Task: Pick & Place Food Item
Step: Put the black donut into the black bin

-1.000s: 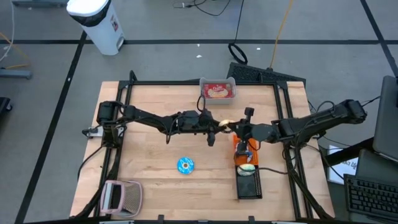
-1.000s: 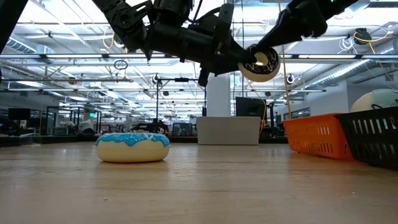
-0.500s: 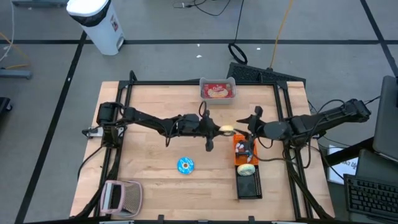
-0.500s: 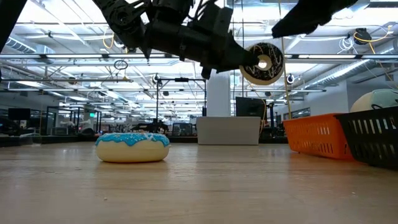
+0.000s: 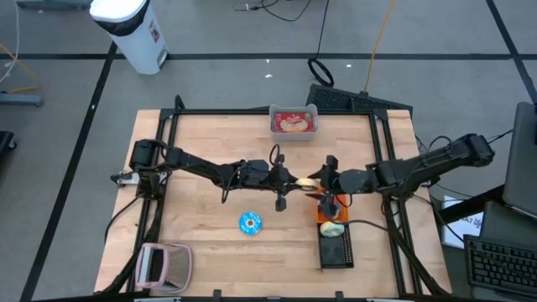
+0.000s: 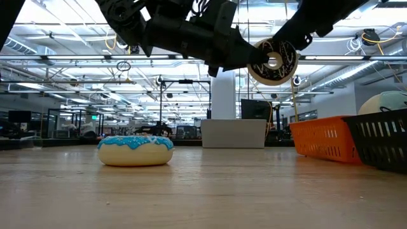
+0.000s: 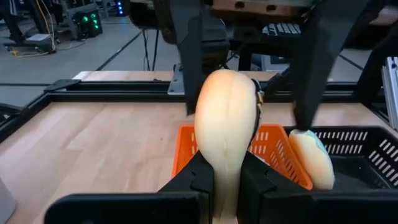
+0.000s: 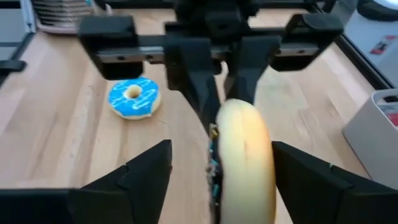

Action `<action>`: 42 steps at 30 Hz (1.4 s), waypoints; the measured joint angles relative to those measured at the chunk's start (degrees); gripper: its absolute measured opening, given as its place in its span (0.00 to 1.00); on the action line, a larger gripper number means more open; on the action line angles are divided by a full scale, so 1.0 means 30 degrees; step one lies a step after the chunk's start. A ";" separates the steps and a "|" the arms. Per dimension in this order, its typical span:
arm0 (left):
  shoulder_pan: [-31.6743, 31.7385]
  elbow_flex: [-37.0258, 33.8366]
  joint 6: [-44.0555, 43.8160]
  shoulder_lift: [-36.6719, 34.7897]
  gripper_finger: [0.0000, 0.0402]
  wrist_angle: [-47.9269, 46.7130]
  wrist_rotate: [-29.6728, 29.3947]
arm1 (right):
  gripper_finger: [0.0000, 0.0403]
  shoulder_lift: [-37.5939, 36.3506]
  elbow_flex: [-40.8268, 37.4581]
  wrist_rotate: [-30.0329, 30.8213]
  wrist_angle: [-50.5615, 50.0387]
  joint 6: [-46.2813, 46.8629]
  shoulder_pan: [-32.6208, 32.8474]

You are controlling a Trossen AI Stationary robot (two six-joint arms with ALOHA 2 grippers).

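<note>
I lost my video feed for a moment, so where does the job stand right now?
Done: a pale food item already lies in the black basket. In hand: the left gripper is shut on a chocolate donut held in the air, and the right gripper is open, its fingers either side of it. Left: the blue donut sits untouched on the table.

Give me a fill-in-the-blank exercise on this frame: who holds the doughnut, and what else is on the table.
1. The chocolate-topped doughnut is clamped edge-on in the ____ pincer.
2. The right pincer stands ____, one finger on either side of that doughnut.
3. The doughnut lying on the table has ____ icing.
4. Next to the black basket sits an ____ basket.

Missing words: left; open; blue; orange
</note>
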 joint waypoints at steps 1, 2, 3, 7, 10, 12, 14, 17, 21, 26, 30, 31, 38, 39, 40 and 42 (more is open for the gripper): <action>0.0000 0.0000 -0.0079 -0.0003 0.08 -0.0001 -0.0001 | 0.62 0.0032 0.0000 -0.0004 -0.0042 0.0048 -0.0135; 0.0000 0.0000 -0.0206 -0.0005 0.08 -0.0027 -0.0003 | 0.60 0.0036 0.0000 -0.0004 -0.0109 0.0128 -0.0237; 0.0000 0.0000 -0.0340 -0.0005 0.08 -0.0110 -0.0006 | 0.59 -0.0024 0.0000 0.0006 -0.0144 0.0280 -0.0320; -0.0070 0.0000 -0.0465 -0.0005 0.08 -0.0345 -0.0045 | 0.50 -0.0457 0.0000 -0.0019 -0.0366 0.0605 -0.0468; -0.0159 0.0000 -0.0407 -0.0005 0.08 -0.0370 -0.0047 | 0.44 -0.0657 0.0000 -0.0031 -0.0642 0.0653 -0.0468; -0.0204 0.0000 -0.0383 -0.0005 0.08 -0.0387 -0.0061 | 0.40 -0.0688 0.0000 -0.0106 -0.0656 0.1001 -0.0468; -0.0211 0.0000 -0.0385 -0.0005 0.08 -0.0387 -0.0061 | 0.37 -0.0679 0.0000 -0.0179 -0.0924 0.1129 -0.0460; -0.0204 0.0000 -0.0396 -0.0005 0.08 -0.0416 -0.0061 | 0.33 -0.0673 0.0000 -0.0160 -0.1426 0.1137 -0.0467; -0.0197 0.0000 -0.0479 -0.0005 0.08 -0.0416 -0.0061 | 0.29 -0.0673 0.0000 -0.0150 -0.1552 0.1135 -0.0460; -0.0197 0.0000 -0.0552 -0.0005 0.08 -0.0204 -0.0422 | 0.21 -0.0666 0.0000 -0.0099 -0.1629 0.0863 -0.0468; -0.0228 -0.0009 -0.0968 -0.0248 0.12 -0.0120 -0.1154 | 0.10 -0.0673 0.0000 -0.0027 -0.1598 0.0218 -0.0468; -0.0243 -0.0015 -0.1045 -0.0356 0.16 -0.0112 -0.1196 | 0.07 -0.0673 0.0000 -0.0026 -0.1577 0.0086 -0.0468; -0.0388 0.0022 -0.0974 -0.2852 0.50 -0.2574 -0.1067 | 0.04 -0.1004 -0.0066 -0.0086 -0.1731 0.0050 -0.0289; -0.0393 0.0022 -0.1085 -0.3302 0.54 -0.3132 -0.1067 | 0.04 -0.1121 -0.0066 -0.0099 -0.1596 0.0044 -0.0240; -0.0393 0.0022 -0.1290 -0.3595 0.58 -0.3495 -0.1063 | 0.04 -0.1292 -0.0066 -0.0098 -0.1493 0.0044 -0.0146; -0.0379 0.0027 -0.1769 -0.4157 0.64 -0.4554 -0.1067 | 0.02 -0.1731 -0.0049 -0.0089 -0.1442 0.0046 0.0103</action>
